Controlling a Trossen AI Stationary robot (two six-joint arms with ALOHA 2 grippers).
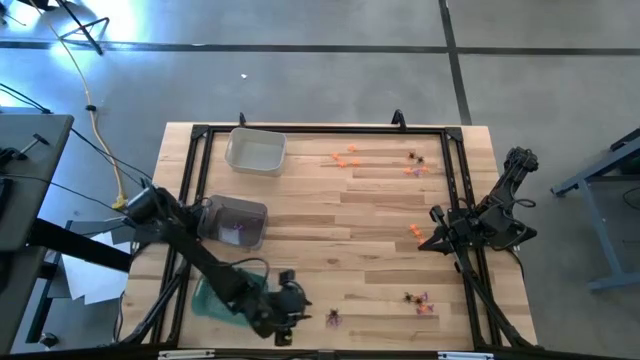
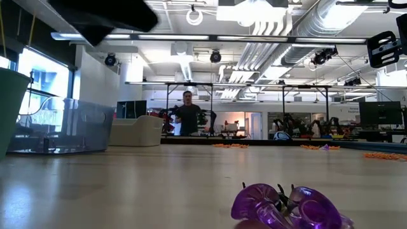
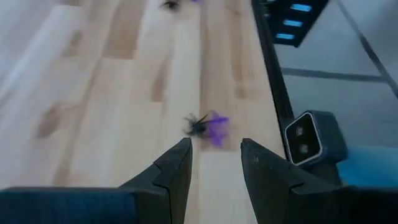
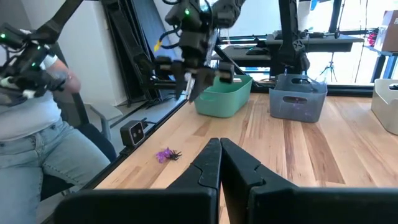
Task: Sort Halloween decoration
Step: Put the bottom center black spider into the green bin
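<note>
Down at the near edge of the table (image 1: 330, 225), the left gripper (image 3: 216, 163) hangs well above the wood with its fingers apart and nothing between them. Right in front of it lies a purple trinket (image 3: 216, 127) tangled with a little black spider (image 3: 196, 123), the two touching. Beside the arm sits the green tray (image 4: 224, 94), then a clear tray (image 1: 236, 220) with something purple already in it, and further back a beige tray (image 1: 255, 151).

Here is the worry: that pair sits close to the table's edge, next to the black frame rail (image 1: 310, 351). If the fingers come down off-centre, I reckon they nudge the purple piece sideways, maybe off the table, or pick up both pieces together and drop the spider in the wrong tray.

Over on the far side, the right gripper (image 4: 220, 149) waits with its fingers pressed together, empty, near an orange trinket (image 1: 415, 231). More decorations lie scattered beyond: orange ones (image 1: 345, 157) near the back rail, a mixed cluster (image 1: 415, 165) beside them, and another cluster (image 1: 418, 301) towards the front right.
</note>
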